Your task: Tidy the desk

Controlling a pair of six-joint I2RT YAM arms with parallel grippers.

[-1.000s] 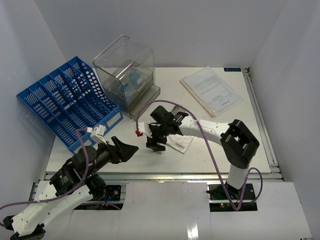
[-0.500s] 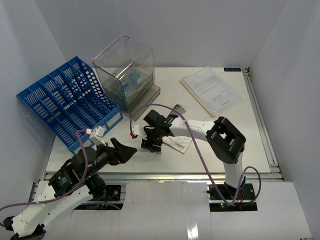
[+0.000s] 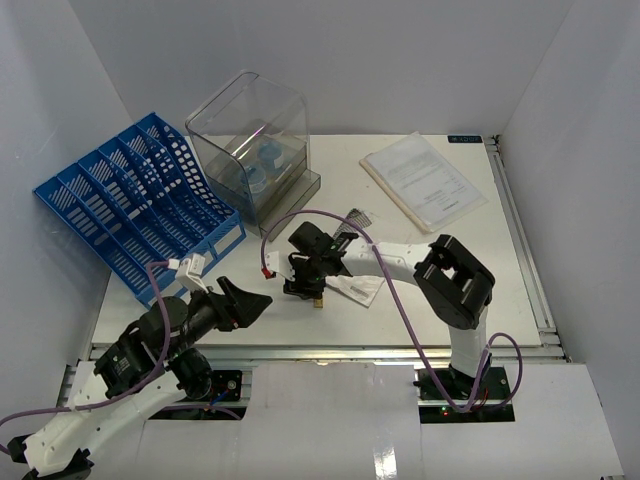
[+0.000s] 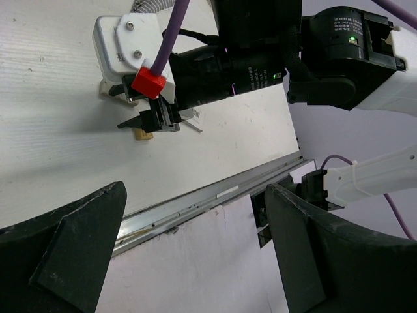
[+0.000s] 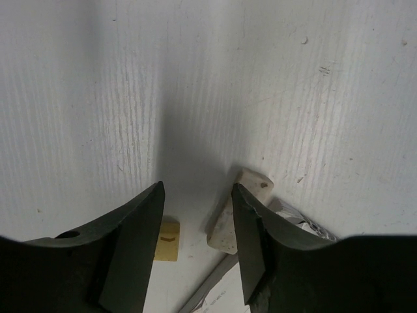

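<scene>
Clear bin (image 3: 232,118) on desk (image 3: 340,175), blue objects (image 3: 268,160) inside

Bright, even overhead light fell on the white worktop (image 3: 500,250), casting only soft, short shadows. In the right wrist view a diffuse dark shadow lay between the tips of the right end effector (image 5: 197,192), itself near-black and out of focus.

Large flat white desk (image 3: 505,240), seemingly rail-framed

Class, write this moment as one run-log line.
left tool: open, hovering | right tool: open, low over yellow piece on desk | held: nothing
</scene>
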